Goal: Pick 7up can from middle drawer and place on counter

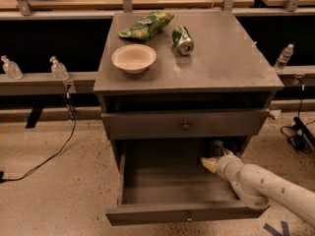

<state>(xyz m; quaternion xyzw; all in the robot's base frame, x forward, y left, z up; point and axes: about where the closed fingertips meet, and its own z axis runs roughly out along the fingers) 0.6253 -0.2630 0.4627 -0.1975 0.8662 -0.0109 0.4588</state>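
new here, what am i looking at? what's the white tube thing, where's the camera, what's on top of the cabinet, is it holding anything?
The white jointed tube is the robot's single arm, coming in from the lower right. Its tip is the gripper, a two-finger clamp, deep in the back right corner of the pulled-out middle drawer.

There is only one picture of this moment. It looks down at the front of the cabinet, and where the camera is mounted is not known.

On the counter, the cabinet's grey top, are a pale bowl, a green snack bag and a dark green can lying on its side.

I can't tell if anything is held. That corner is in shadow, and the 7up can is not clearly visible.
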